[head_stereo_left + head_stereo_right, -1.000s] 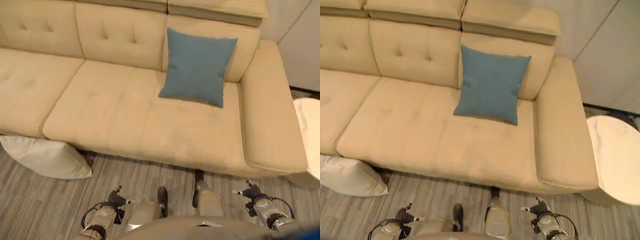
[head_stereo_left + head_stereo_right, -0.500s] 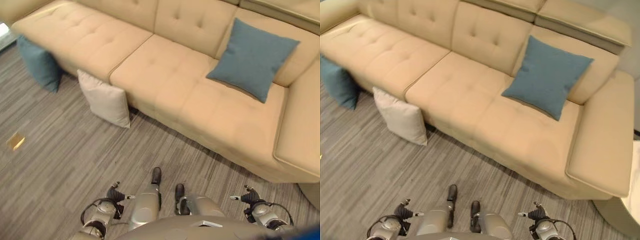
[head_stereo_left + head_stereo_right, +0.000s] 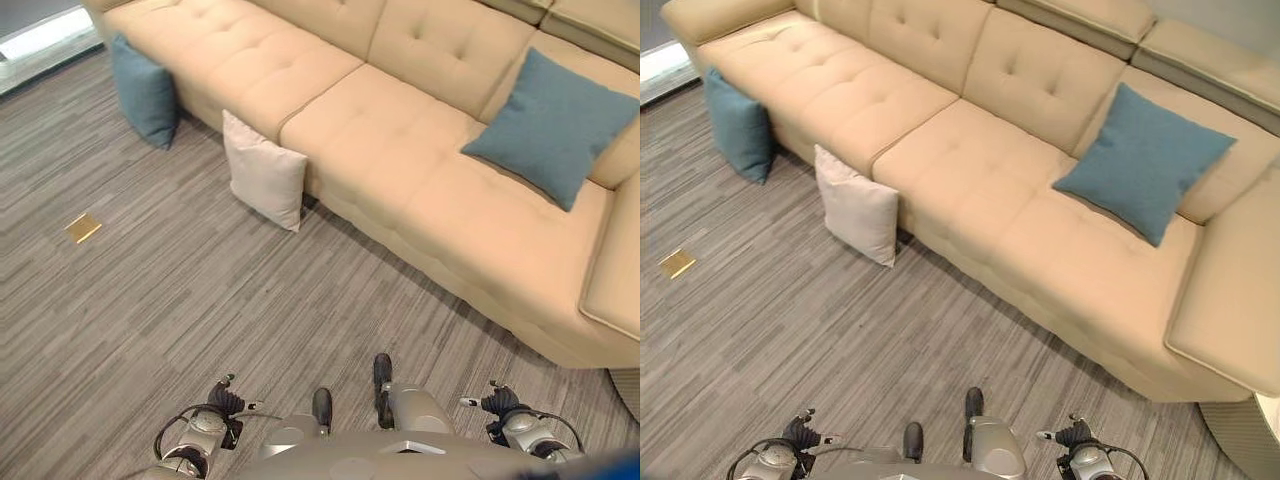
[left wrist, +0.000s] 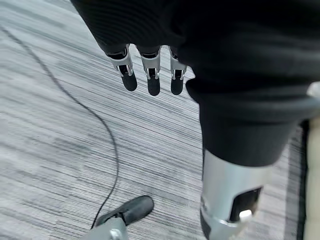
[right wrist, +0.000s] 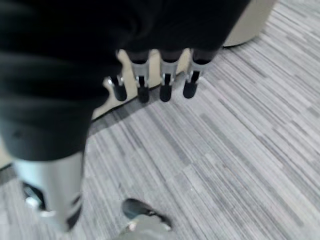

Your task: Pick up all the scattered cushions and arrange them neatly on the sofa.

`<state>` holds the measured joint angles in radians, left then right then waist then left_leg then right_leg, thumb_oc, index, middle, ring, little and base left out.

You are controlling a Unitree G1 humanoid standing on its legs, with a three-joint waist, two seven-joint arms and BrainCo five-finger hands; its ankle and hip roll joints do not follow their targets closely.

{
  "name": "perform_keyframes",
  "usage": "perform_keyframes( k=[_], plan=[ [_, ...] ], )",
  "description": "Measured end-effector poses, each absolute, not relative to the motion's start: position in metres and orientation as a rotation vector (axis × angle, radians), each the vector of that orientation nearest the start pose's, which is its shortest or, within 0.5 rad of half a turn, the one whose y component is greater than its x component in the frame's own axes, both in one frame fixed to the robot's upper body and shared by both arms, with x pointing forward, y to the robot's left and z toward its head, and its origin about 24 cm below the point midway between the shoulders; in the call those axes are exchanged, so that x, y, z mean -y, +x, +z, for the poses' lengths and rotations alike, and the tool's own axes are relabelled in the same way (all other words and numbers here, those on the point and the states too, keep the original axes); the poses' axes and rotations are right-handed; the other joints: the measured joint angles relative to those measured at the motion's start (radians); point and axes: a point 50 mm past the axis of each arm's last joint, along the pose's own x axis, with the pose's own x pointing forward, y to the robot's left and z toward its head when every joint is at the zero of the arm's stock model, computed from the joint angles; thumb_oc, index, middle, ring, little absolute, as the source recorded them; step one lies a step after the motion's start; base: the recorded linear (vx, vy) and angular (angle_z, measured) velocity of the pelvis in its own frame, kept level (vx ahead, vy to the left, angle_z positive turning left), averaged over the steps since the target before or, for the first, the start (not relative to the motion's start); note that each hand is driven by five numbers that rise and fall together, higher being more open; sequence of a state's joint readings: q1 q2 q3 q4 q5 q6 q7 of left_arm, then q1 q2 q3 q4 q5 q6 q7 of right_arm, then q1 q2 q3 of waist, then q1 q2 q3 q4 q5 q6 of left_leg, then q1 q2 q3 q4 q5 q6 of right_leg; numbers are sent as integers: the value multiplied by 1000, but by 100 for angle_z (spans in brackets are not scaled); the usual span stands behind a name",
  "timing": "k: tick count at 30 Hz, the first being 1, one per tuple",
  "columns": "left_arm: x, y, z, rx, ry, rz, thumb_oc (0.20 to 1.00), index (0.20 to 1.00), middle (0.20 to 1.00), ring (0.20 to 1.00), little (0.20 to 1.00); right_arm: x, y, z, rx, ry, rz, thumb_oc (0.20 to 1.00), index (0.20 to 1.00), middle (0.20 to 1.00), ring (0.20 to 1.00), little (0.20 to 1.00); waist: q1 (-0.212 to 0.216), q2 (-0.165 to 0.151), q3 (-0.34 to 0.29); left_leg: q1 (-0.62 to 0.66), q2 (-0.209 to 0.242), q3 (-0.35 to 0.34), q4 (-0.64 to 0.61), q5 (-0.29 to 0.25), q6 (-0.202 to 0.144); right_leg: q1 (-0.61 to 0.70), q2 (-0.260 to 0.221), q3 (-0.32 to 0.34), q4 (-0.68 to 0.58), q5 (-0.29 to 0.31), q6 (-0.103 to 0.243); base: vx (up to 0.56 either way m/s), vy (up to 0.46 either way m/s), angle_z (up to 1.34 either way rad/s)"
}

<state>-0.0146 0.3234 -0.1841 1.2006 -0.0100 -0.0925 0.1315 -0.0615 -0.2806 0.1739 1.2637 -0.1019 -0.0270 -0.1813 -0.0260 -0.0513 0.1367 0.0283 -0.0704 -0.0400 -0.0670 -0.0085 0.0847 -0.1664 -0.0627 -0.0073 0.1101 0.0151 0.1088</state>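
Observation:
A long beige sofa (image 3: pixel 400 150) runs across the back. One blue cushion (image 3: pixel 555 125) leans against its backrest at the right. A white cushion (image 3: pixel 265 182) stands on the floor, propped against the sofa's front. A second blue cushion (image 3: pixel 143 90) stands on the floor against the sofa's left end. My left hand (image 4: pixel 150 75) hangs at my side above the floor, fingers straight and empty. My right hand (image 5: pixel 162 82) hangs likewise, fingers straight, holding nothing.
Grey striped flooring (image 3: pixel 130 310) spreads in front of the sofa. A small brass floor plate (image 3: pixel 83 228) lies at the left. A pale round object (image 3: pixel 1240 445) stands by the sofa's right end.
The camera has swung left: the white cushion and a second blue floor cushion have come further into view, and the sofa has shifted right. Both hands still hang at my sides.

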Motion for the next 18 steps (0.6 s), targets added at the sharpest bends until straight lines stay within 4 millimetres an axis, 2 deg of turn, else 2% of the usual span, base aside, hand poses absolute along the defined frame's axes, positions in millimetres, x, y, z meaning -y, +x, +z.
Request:
perform_keyframes(
  k=[1,3,4,5,7,8,9,10,11,13,14,16,18],
  plan=[
    [-263,115,-144,-1064,456,135,1000,1000,1000,1000,1000,254,106,-152,-1162,-555,-106,1000,1000,1000,1000,1000,6,-1,-1,0,0,-40,-4,6,-10,64,-4,-5,-78,-3,-11,63,-178,94],
    [-262,114,-144,-1058,445,139,1000,1000,1000,1000,1000,253,109,-152,-1157,-568,-91,1000,1000,1000,1000,1000,32,-7,-5,2,2,-62,-17,13,-27,108,2,-25,-153,30,-41,57,-183,76],
    [-260,114,-145,-1064,422,155,1000,1000,1000,1000,1000,251,111,-152,-1144,-574,-79,1000,1000,1000,1000,1000,30,-7,-6,-12,5,-128,-14,13,-65,140,11,-51,-185,34,-49,20,-150,118],
    [-259,115,-145,-1054,416,154,1000,1000,1000,1000,1000,248,112,-152,-1136,-576,-66,1000,1000,1000,1000,1000,41,-16,-9,-20,11,-164,-18,23,-88,157,19,-69,-202,32,-61,-9,-150,138],
    [-254,111,-147,-1063,404,151,1000,1000,1000,1000,1000,249,127,-147,-1098,-577,-77,1000,1000,1000,1000,1000,51,-27,-3,-77,19,-219,16,50,-123,158,36,-124,-201,18,-87,-21,-166,158],
    [-251,118,-147,-1050,397,146,1000,1000,1000,1000,1000,249,129,-147,-1092,-577,-76,1000,1000,1000,1000,1000,42,-41,9,-124,-3,-232,59,79,-168,159,25,-173,-205,0,-96,-29,-73,194],
    [-248,120,-147,-1047,394,139,1000,1000,1000,1000,1000,250,131,-145,-1085,-577,-82,1000,1000,1000,1000,1000,47,-45,21,-149,-1,-158,69,106,-194,159,27,-204,-202,-1,-111,-9,49,163],
    [-249,119,-147,-1054,403,136,1000,1000,1000,1000,1000,251,135,-143,-1060,-578,-85,1000,1000,1000,1000,1000,36,-48,42,-159,13,-24,73,75,-197,164,19,-259,-202,21,-151,84,80,135],
    [-254,110,-148,-1073,400,155,1000,1000,1000,1000,1000,250,125,-146,-1083,-570,-88,1000,1000,1000,1000,1000,8,-63,52,-163,61,246,125,9,-117,169,-1,-298,-208,3,-172,133,73,90],
    [-257,109,-148,-1079,400,166,1000,1000,1000,1000,1000,251,120,-148,-1097,-570,-88,1000,1000,1000,1000,1000,4,-60,51,-145,92,320,121,6,-118,174,2,-301,-208,-7,-163,126,79,40],
    [-258,96,-151,-1115,401,161,1000,1000,1000,1000,1000,254,102,-153,-1166,-574,-92,1000,1000,1000,1000,1000,-6,-41,44,-61,119,248,41,10,-118,186,14,-290,-201,-8,-140,114,140,-1],
    [-253,92,-153,-1131,397,145,1000,1000,1000,1000,1000,257,98,-153,-1178,-579,-96,1000,1000,1000,1000,1000,-20,-7,35,-10,121,193,-12,17,-103,184,29,-276,-194,4,-114,94,223,-27],
    [-254,110,-148,-1081,405,145,1000,1000,1000,1000,1000,251,101,-154,-1173,-565,-82,1000,1000,1000,1000,1000,-16,-18,26,-11,88,202,-10,13,-66,125,-12,-251,-99,-14,-87,90,289,-20]
  ],
)
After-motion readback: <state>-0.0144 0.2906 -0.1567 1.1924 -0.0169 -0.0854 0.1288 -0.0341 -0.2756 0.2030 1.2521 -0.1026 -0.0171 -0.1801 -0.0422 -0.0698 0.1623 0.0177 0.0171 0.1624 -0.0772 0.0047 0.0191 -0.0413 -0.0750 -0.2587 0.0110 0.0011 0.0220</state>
